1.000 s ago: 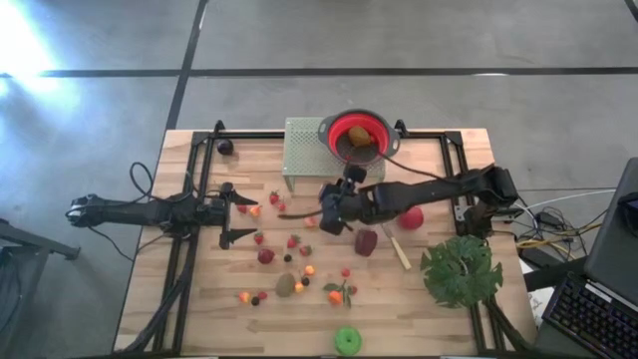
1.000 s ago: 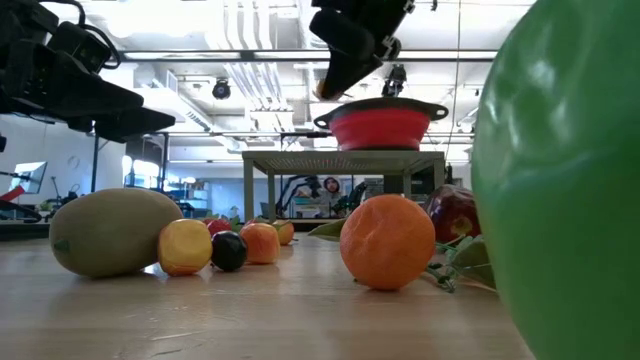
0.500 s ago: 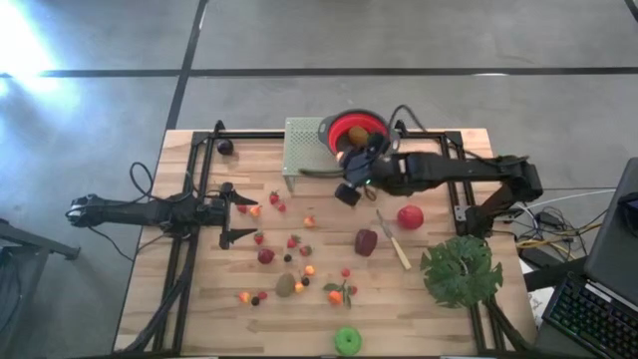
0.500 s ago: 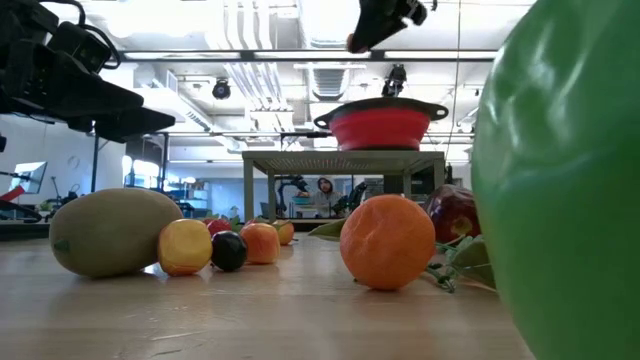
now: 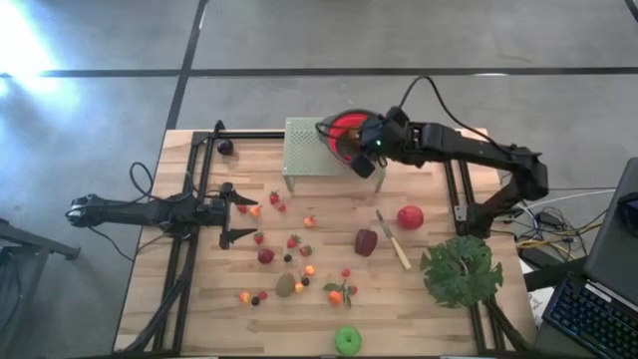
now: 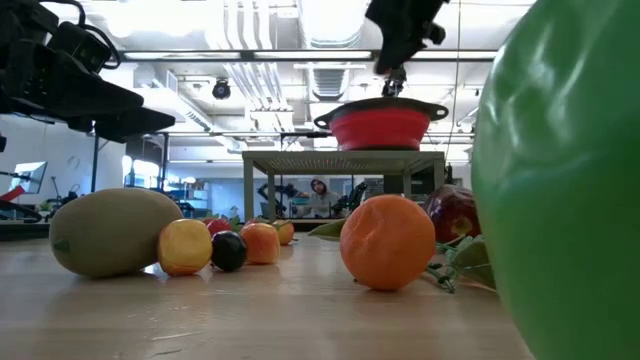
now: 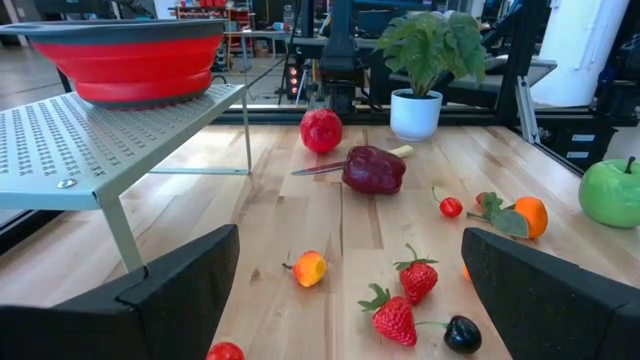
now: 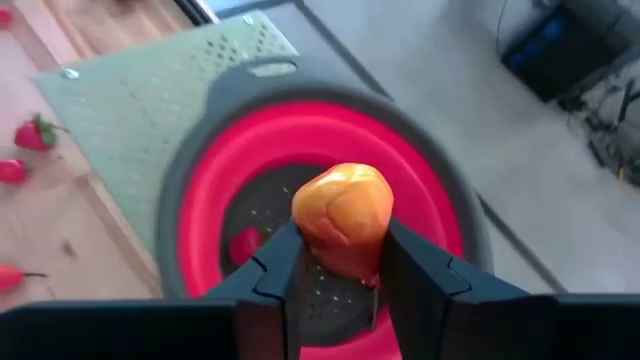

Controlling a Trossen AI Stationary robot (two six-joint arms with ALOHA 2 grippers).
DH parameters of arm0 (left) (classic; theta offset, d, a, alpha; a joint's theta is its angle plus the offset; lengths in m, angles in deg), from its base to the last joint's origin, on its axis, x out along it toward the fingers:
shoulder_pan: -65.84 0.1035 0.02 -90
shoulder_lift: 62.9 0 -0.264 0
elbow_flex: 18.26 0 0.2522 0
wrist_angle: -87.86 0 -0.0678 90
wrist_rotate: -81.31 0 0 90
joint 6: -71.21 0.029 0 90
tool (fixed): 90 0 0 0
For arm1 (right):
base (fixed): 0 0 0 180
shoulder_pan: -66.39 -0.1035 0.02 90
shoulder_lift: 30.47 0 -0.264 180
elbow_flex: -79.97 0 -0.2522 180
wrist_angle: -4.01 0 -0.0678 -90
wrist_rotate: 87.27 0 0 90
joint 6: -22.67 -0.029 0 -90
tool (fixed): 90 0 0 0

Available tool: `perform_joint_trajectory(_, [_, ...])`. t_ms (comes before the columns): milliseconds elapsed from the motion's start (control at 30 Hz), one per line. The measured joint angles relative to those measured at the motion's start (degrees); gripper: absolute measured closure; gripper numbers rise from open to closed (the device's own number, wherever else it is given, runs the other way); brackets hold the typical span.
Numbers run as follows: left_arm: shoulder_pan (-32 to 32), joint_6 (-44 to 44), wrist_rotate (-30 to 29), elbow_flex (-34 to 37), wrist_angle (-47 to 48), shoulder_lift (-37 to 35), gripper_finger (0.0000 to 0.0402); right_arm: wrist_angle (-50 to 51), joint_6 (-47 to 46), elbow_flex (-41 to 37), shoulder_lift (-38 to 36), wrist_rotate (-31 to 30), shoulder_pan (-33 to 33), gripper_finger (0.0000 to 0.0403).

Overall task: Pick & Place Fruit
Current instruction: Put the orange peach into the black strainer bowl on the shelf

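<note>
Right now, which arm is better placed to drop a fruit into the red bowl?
The right. Its gripper holds an orange fruit directly above the red bowl on the green stand. The left gripper waits open and empty, far from the bowl.

Right arm is stretched out long from the table's right edge, elbow bent near the rail, wrist reaching toward the far middle of the table. The right gripper (image 8: 340, 270) slants down, its two dark fingers (image 8: 280, 275) clamped on either side of a small orange fruit (image 8: 343, 212). Over on the left, the left arm lies low and straight across its side, the left gripper (image 5: 242, 214) spread wide, holding nothing.
</note>
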Motion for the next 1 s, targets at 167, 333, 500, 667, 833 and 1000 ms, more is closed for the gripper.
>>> perform_joint_trajectory(167, [0.0, 0.0, 0.0, 0.0, 0.0, 0.0, 0.0014, 0.9, 0.0, -0.3, 1.2, 2.3, 3.8, 0.0291])
perform_joint_trajectory(333, [0.0, 0.0, 0.0, 0.0, 0.0, 0.0, 0.0014, 1.5, 1.1, -0.9, 1.9, 2.6, 6.5, 0.03])
perform_joint_trajectory(500, [0.0, 0.0, 0.0, 0.0, 0.0, 0.0, 0.0014, 1.3, 1.1, -1.7, 1.9, 5.6, 8.7, 0.0304])
perform_joint_trajectory(667, [0.0, 0.0, 0.0, 0.0, 0.0, 0.0, 0.0014, 1.0, 1.1, -2.8, 1.9, 7.1, 10.4, 0.0291])
perform_joint_trajectory(833, [0.0, 0.0, 0.0, 0.0, 0.0, 0.0, 0.0014, 1.0, 1.1, -3.4, 1.9, 7.1, 11.3, 0.0293])
perform_joint_trajectory(1000, [0.0, 0.0, 0.0, 0.0, 0.0, 0.0, 0.0014, 0.9, 1.4, -3.5, 2.1, 8.0, 11.6, 0.0303])
